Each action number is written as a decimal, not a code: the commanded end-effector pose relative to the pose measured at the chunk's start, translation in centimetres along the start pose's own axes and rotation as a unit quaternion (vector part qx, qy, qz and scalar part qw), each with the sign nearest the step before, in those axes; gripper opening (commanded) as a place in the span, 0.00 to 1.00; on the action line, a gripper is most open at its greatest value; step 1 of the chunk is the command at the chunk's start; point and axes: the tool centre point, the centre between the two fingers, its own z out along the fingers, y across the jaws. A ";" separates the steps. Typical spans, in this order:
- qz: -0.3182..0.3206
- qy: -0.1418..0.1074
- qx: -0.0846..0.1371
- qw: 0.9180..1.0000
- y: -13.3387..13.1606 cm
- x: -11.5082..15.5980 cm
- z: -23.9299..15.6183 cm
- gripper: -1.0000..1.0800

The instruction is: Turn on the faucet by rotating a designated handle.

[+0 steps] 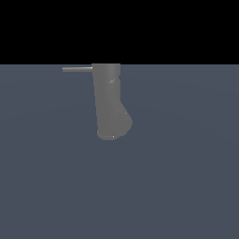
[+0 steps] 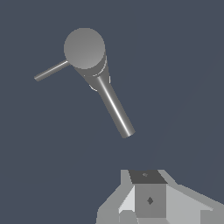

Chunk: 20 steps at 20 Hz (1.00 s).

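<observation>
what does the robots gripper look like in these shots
Only the wrist view shows it: the gripper is a blocky, faceted body in white and light grey, with a darker grey square panel bearing a small diamond mark. No cables show. The exterior view shows no arm at all.

A glossy, smooth mid-grey faucet (image 1: 108, 100) carries a thin light-grey handle (image 1: 77, 69) with a metallic sheen, over a flat matt slate-blue surface (image 1: 186, 177), while the claw's (image 2: 151, 205) pale body looks smooth like plastic.
</observation>
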 end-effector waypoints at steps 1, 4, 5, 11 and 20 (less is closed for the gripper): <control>0.027 -0.002 0.004 1.000 -1.0 1.3 0.5 0.00; 0.060 -0.006 0.008 0.998 -2.2 2.7 1.3 0.00; 0.071 -0.007 0.009 0.997 -2.6 3.2 1.5 0.00; 0.137 -0.012 0.014 0.990 -5.1 6.0 3.3 0.00; 0.237 -0.019 0.014 0.971 -9.0 9.8 6.7 0.00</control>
